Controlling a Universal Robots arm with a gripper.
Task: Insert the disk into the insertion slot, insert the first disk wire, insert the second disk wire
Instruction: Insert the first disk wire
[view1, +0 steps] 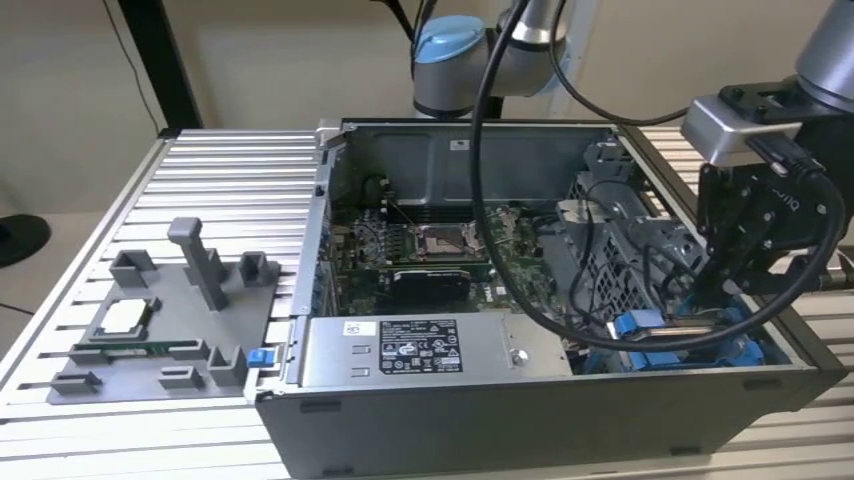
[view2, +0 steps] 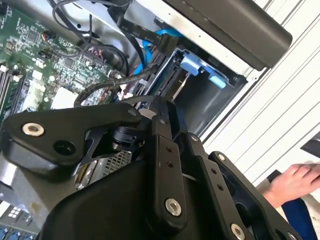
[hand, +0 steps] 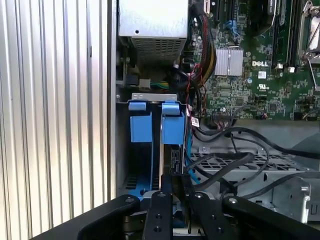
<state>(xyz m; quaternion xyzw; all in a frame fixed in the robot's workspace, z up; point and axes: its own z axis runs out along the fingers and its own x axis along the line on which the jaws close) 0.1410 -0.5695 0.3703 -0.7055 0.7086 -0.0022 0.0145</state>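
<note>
Found the computer case (view1: 534, 410) lying open on the ribbed metal table (view1: 227, 180), with the green motherboard (view1: 427, 245) in its middle and the silver power-supply box (view1: 400, 352) along its near wall. Saw the claw (view1: 711, 305) low inside the case at the exterior view's right, in the corner next to the power-supply box, among loose black cables (view1: 527, 300). Saw the claw clenched (its two fingers together in both wrist views).

Noticed the disk (hand: 172, 129) already sitting in the insertion slot (hand: 121, 150), with the two blue tabs of its frame side by side at the end toward the power-supply box. Saw the claw (hand: 177, 182), in the first wrist view, just over the other end of the disk and very near a thin blue wire (hand: 187, 167). Could not say whether touching or apart. Saw the same blue tabs (view2: 192, 64) in the second wrist view, past the tip of the claw (view2: 162, 112) and close to the outer wall of the case.

Noted also a grey fixture plate (view1: 147, 340) on the table at the exterior view's left, well apart from the claw. Noted, too, a hand (view2: 292, 181) over the table outside the case, beside a blue sleeve (view2: 300, 215).
</note>
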